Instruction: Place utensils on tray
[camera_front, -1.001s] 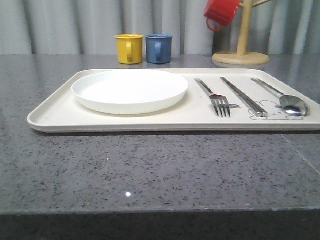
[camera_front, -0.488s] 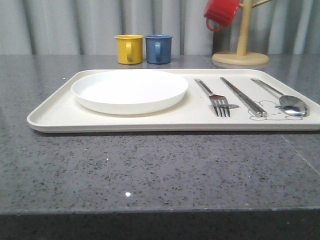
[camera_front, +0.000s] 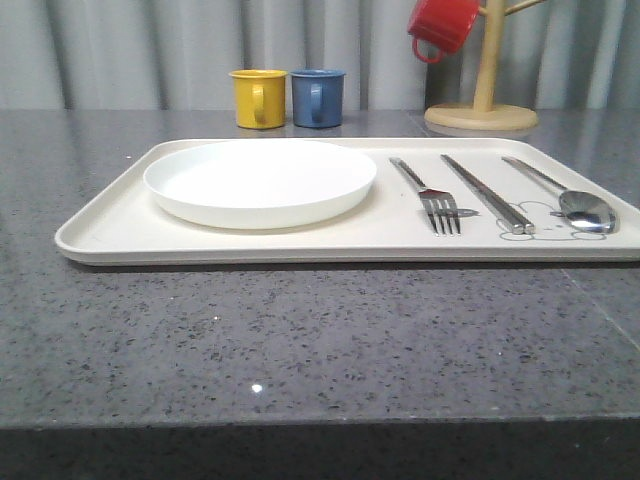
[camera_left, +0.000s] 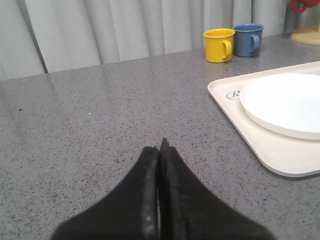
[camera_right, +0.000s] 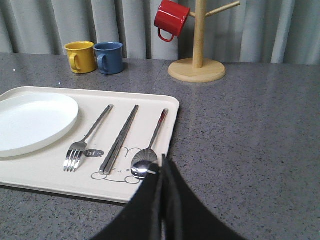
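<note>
All task items rest on the tray (camera_front: 110, 235): the plate (camera_front: 260, 182) at one end, then the fork (camera_front: 428, 195), the chopsticks (camera_front: 488, 194) and the spoon (camera_front: 575, 202) side by side. No loose utensil shows on the surface (camera_front: 300, 340). Judged from this, placement looks complete and nothing appears left to move.

The left gripper (camera_left: 159, 150) has its jaws pressed together, empty, over bare surface, the tray's near corner off to one side ahead of them. The right gripper (camera_right: 163, 162) likewise has its jaws together and empty, the spoon's bowl just beyond the tips.
</note>
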